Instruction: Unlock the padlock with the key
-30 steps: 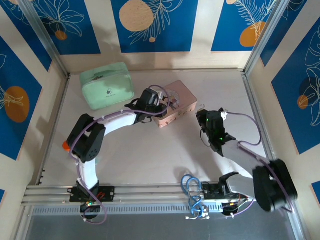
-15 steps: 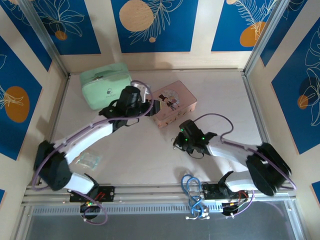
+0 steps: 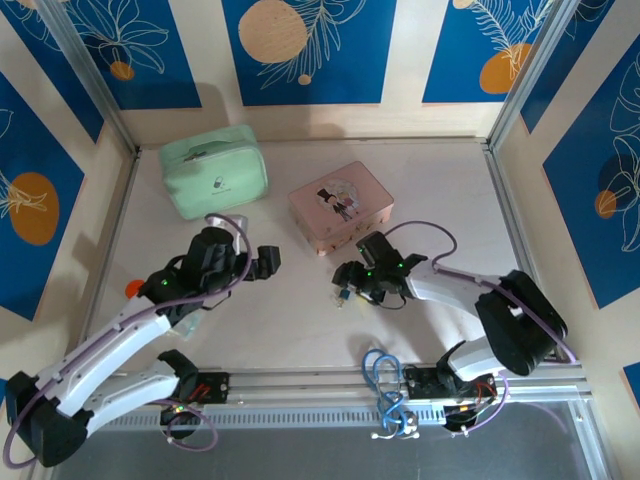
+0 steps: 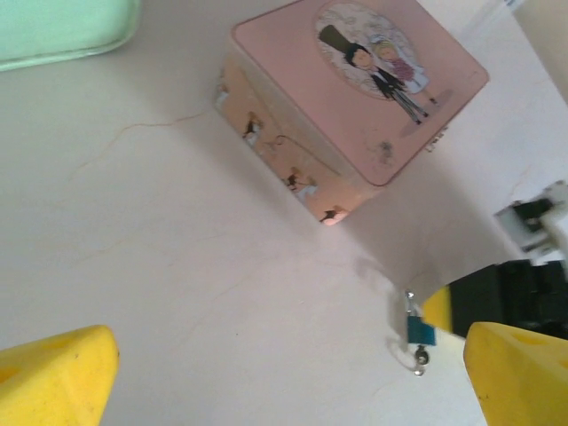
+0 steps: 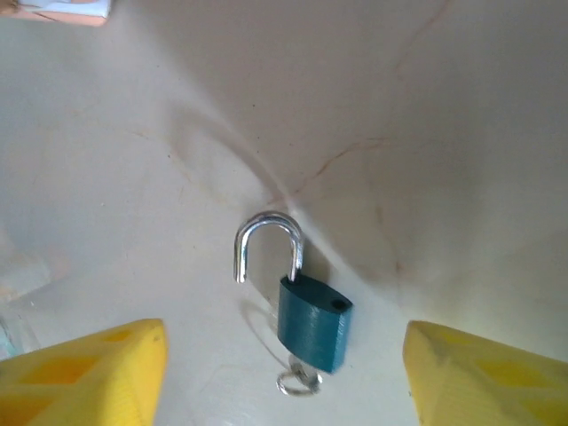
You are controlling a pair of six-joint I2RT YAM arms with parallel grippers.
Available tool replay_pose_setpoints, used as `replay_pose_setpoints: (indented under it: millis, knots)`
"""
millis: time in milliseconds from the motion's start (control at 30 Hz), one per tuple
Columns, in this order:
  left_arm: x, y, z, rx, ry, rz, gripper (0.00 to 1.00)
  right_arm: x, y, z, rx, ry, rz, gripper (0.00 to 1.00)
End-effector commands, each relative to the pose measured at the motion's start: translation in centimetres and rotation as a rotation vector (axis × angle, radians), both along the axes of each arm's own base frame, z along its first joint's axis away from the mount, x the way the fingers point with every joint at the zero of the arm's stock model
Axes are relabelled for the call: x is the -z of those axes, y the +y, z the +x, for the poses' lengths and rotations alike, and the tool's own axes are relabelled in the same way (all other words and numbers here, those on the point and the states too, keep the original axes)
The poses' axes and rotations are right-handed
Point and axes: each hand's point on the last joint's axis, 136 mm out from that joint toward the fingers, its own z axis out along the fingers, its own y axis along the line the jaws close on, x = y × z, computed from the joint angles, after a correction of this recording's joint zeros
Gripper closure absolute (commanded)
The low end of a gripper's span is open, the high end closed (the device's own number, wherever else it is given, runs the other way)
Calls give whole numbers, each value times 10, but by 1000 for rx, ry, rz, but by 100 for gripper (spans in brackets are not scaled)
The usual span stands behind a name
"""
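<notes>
Padlock (image 5: 312,321) lies on tabletop (image 5: 444,133) in front of pink tin (image 3: 340,207), apart from it. Its long axis runs away from the right wrist camera. Shackle (image 5: 266,241) is at the far end, sprung with one leg free; key (image 5: 299,381) sticks in the near end. Right gripper (image 3: 343,276) is spread wide over it, not touching. Left gripper (image 3: 268,260) is spread too. It was at the tin 0.5 s ago and is now pulled back near-left.

White arm links (image 3: 110,345), black joints (image 3: 515,335), lilac cables (image 3: 232,222), yellow jaws, small green lights (image 3: 367,271).
</notes>
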Motion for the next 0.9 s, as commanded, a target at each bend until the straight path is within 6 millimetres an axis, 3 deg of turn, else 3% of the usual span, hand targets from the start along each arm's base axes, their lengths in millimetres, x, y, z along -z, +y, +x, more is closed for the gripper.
replay_pose_setpoints:
  millis: [0, 67, 167, 267, 300, 367, 500, 600, 667, 767, 867]
  knots:
    - [0, 24, -2, -77, -9, 79, 0, -36, -19, 1, -26, -87, -54, 24]
    - [-9, 34, 2, -109, -42, 133, 0, -67, -38, 8, -9, -184, -102, 23]
    - [-18, 69, 15, -259, -103, 289, 1, -119, -76, 23, 53, -381, -190, 20]
    - [-8, 94, 34, -350, -168, 493, 1, -161, -116, 41, 144, -597, -278, 2]
    - [-1, 98, 42, -359, -208, 561, 1, -167, -133, 47, 208, -653, -317, 1]
    - [11, 111, 56, -428, -306, 636, 1, -162, -165, 53, 340, -705, -390, 1]
    - [29, 142, 76, -518, -459, 625, 1, -143, -193, 71, 289, -866, -494, 1]
    - [40, 157, 89, -516, -442, 660, 1, -110, -240, 77, 437, -740, -693, 1]
    - [53, 165, 97, -507, -413, 681, 1, -90, -258, 84, 476, -670, -792, 1]
    - [85, 179, 106, -507, -338, 632, 1, -70, -258, 107, 450, -682, -830, 1]
    - [91, 181, 122, -470, -320, 580, 1, -72, -232, 133, 320, -829, -763, 1]
